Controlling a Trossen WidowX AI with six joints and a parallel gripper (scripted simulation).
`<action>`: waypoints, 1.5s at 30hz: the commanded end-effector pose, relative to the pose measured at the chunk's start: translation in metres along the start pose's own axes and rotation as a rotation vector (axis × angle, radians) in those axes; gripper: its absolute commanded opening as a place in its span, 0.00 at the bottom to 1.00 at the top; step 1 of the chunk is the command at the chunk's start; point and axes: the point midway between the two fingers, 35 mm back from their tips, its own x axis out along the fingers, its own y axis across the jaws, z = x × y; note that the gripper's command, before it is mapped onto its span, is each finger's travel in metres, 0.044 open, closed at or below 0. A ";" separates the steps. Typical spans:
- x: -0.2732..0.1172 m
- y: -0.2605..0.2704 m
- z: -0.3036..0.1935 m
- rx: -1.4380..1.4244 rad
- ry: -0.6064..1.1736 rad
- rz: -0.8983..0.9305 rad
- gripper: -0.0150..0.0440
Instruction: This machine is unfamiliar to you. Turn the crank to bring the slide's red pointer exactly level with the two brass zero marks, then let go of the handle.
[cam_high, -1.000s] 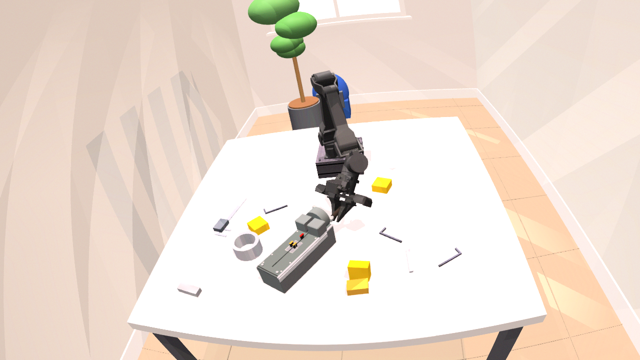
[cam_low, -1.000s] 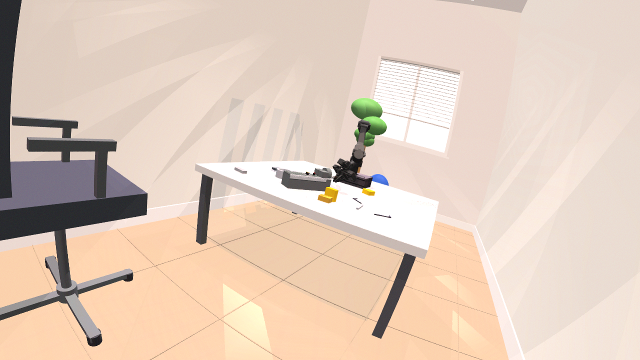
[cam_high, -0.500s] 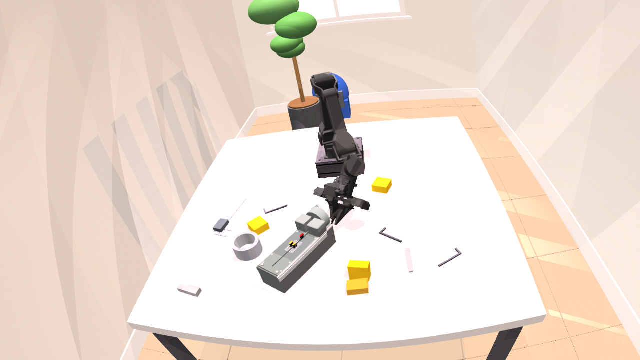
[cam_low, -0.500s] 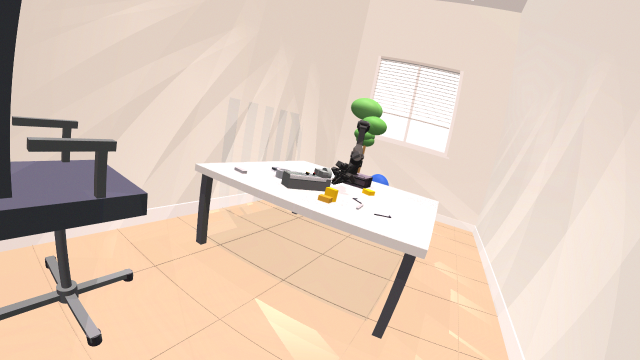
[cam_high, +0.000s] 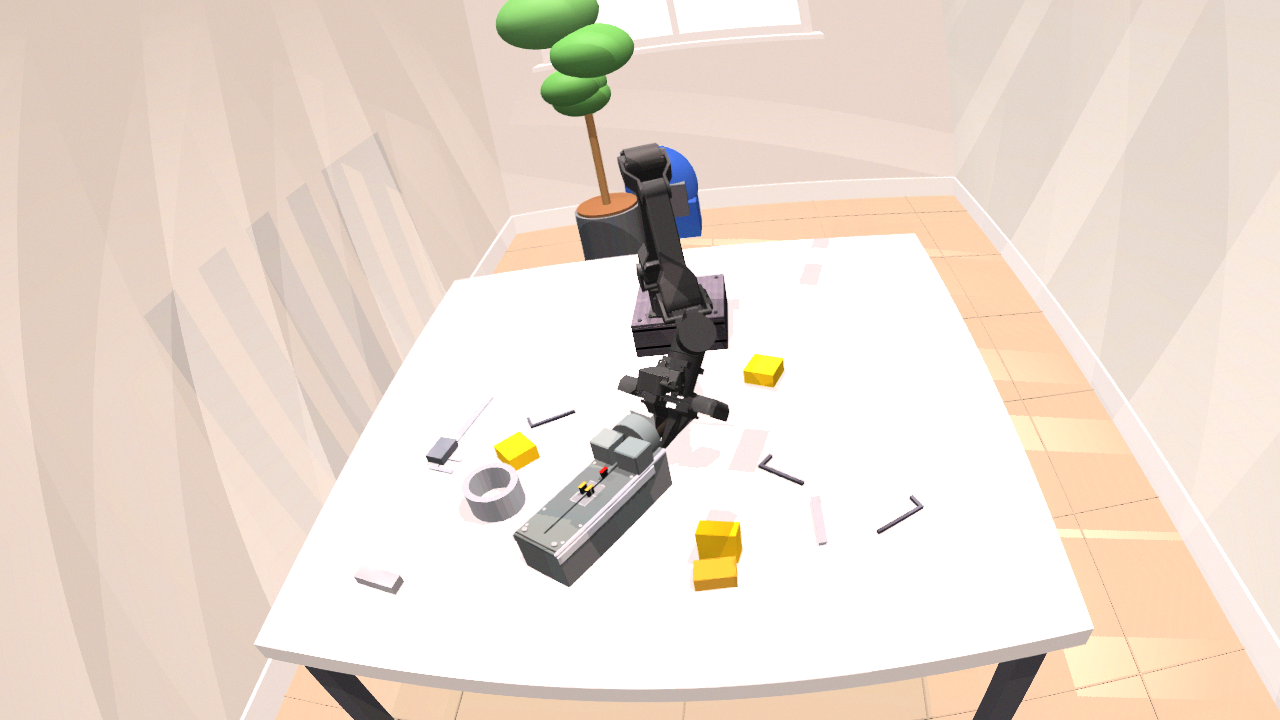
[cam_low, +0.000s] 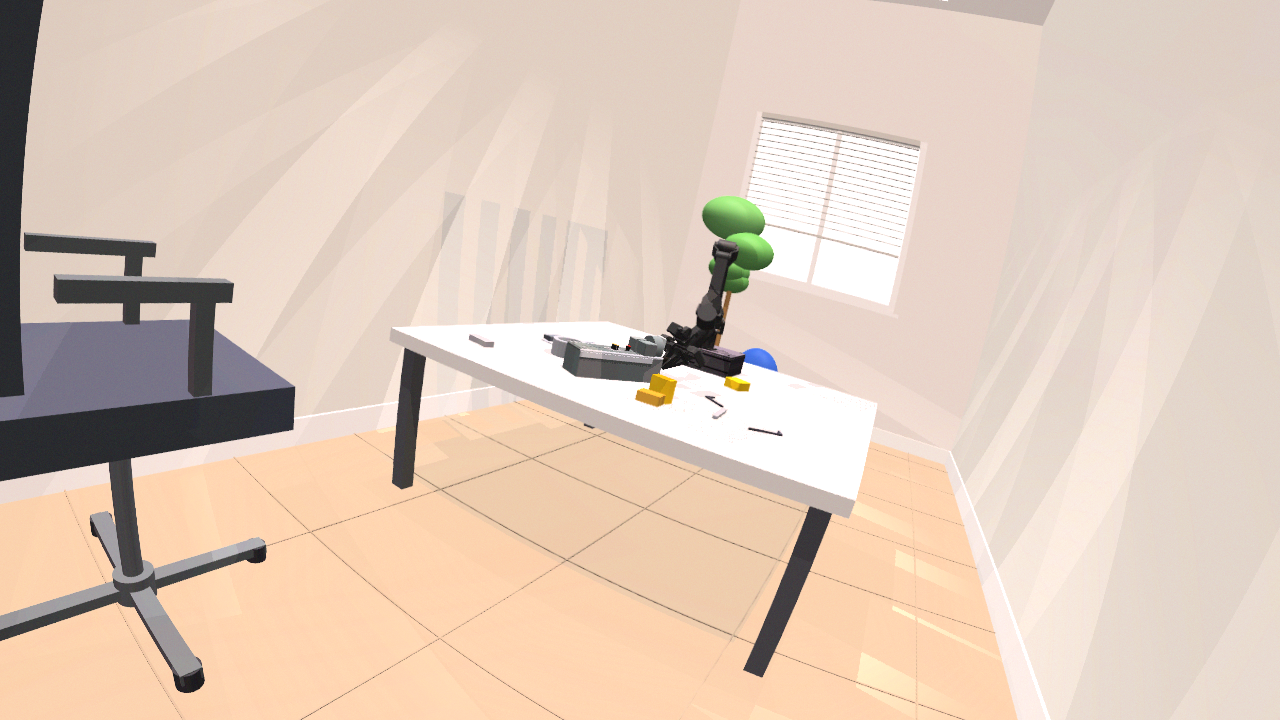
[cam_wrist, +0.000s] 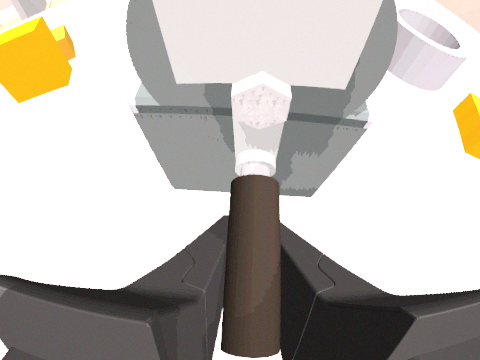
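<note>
The grey machine stands on the table, its crank end toward the arm. The red pointer sits on the slot, off the brass zero marks, on the side nearer the crank. In the wrist view the brown crank handle stands between the fingers, and the pale crank arm runs from it toward the round housing. My gripper is shut on the handle. The pointer and marks are out of sight in the wrist view and tiny in the exterior view.
A grey ring and a yellow block stand left of the machine. Two more yellow blocks are to its right, and one lies by the arm base. Dark hex keys lie further right.
</note>
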 end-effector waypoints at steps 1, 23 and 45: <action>0.000 -0.009 0.000 0.001 0.004 -0.007 0.25; -0.015 -0.028 0.016 -0.001 0.004 -0.008 0.25; -0.036 -0.022 0.037 0.000 0.003 -0.007 0.25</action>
